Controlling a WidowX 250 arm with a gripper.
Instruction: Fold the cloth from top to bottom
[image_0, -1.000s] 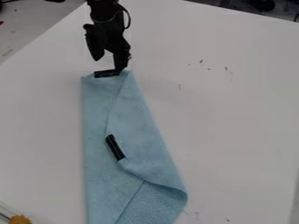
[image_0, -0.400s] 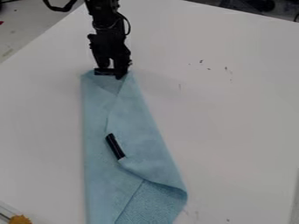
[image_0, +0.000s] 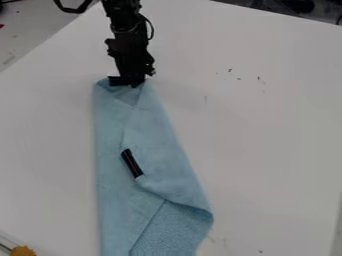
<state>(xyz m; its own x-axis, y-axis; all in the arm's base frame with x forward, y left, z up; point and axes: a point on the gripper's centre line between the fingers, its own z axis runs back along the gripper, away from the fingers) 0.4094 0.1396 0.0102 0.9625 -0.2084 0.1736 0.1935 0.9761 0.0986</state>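
The gripper (image_0: 131, 80) is at the top edge of the light blue cloth (image_0: 170, 165), shut on it, and the cloth there is puckered and slightly raised. A black clip-like piece shows at this edge, against the gripper. The cloth lies lengthwise down the table, narrow at the top, with its right side folded over toward the left. A second black piece (image_0: 132, 163) sits at the tip of that folded layer, near the middle.
The white table (image_0: 267, 140) surrounds the cloth, with small dark marks to the right. At the bottom left corner is a yellow-orange object (image_0: 23, 251). Dark items stand beyond the table's top right edge.
The gripper's fingers have come together on the top edge of the cloth. That edge has bunched and risen a little, and the cloth with its middle black piece has shifted slightly upward.
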